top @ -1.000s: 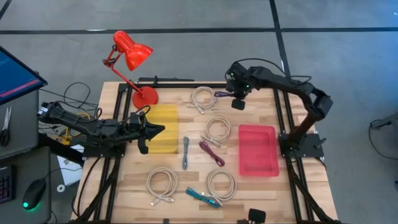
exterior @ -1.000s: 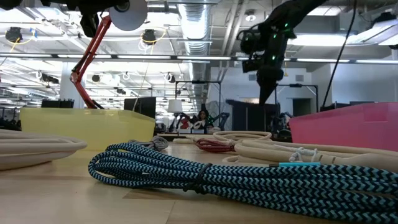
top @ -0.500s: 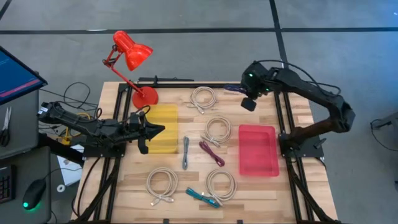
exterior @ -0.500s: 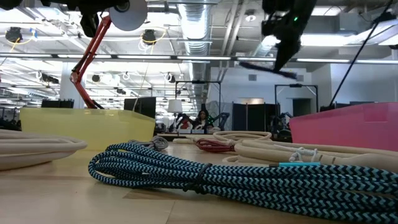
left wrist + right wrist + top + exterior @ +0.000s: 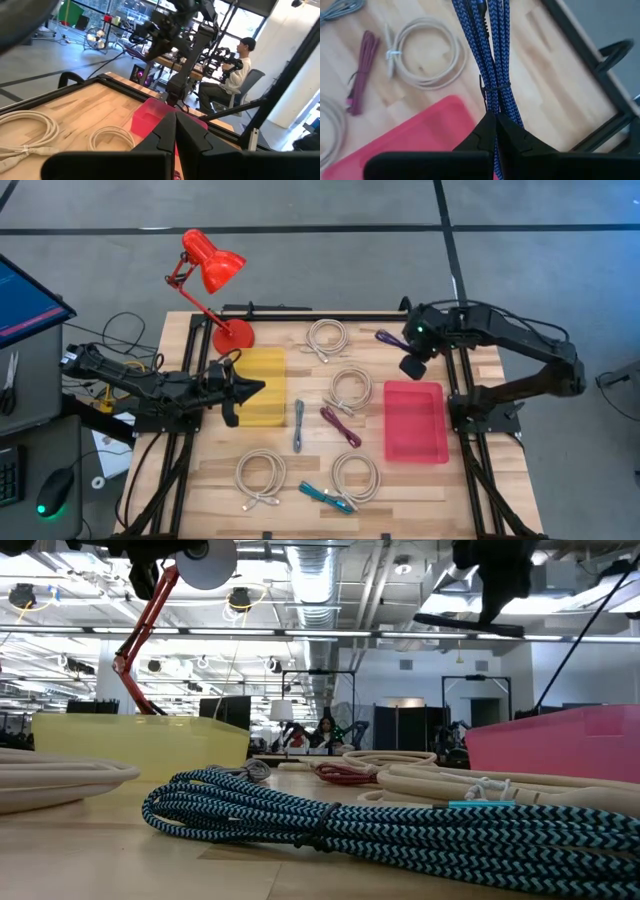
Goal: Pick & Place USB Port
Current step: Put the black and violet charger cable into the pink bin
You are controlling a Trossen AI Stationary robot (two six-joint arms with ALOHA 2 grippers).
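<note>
Left to right on the desk (image 5: 200,470):

Red lamp (image 5: 212,264) at the far-left corner, base on the desk edge.

Left hand (image 5: 248,389) parked high over the yellow bin (image 5: 262,386), fingers closed to a point with nothing between them; the left wrist view shows the two dark fingers (image 5: 167,131) pressed together. That arm is idle.

Centre desk holds the loose cables: cream coil (image 5: 326,337) at the far edge, a second cream coil (image 5: 351,388) mid-desk, grey bundle (image 5: 299,425) and maroon bundle (image 5: 340,425) side by side just nearer than that, then two cream coils (image 5: 259,476) (image 5: 356,477) along the near edge with a teal braided cable (image 5: 327,497) between them. The low view has that teal cable (image 5: 330,825) right in front of the lens.

Right side: pink bin (image 5: 415,420) on the desk, nothing visible in it.

Right hand (image 5: 415,366) is raised above the desk just beyond the pink bin's far edge. It is clamped on the blue braided USB cable (image 5: 487,47), a folded bundle tied at the middle, gripped near one end; the rest of the bundle (image 5: 390,339) sticks out to the left. In the low view the cable (image 5: 468,624) hangs in the air, roughly level, well clear of the desk and not in the pink bin (image 5: 555,743).
</note>
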